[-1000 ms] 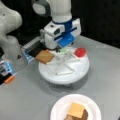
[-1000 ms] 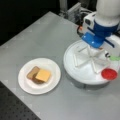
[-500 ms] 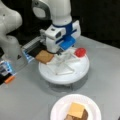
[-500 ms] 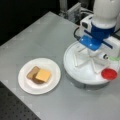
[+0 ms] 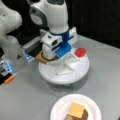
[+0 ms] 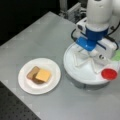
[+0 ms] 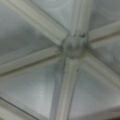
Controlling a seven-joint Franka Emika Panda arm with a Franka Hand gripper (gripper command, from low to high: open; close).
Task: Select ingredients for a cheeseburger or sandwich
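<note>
White rounded arm with blue wrist bracket and black cables

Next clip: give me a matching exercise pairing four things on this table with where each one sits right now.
Things:
1. yellow cheese square
2. red disc
3. tan toast square
4. gripper

Places:
A. at the rim of the divided white tray, by the robot's base
B. low over the tray's hub
C. on top of the stack on the white round plate
D. at the tray's rim, nearest the green leaf

Pairs: 1-C, 2-D, 3-A, 4-B
</note>
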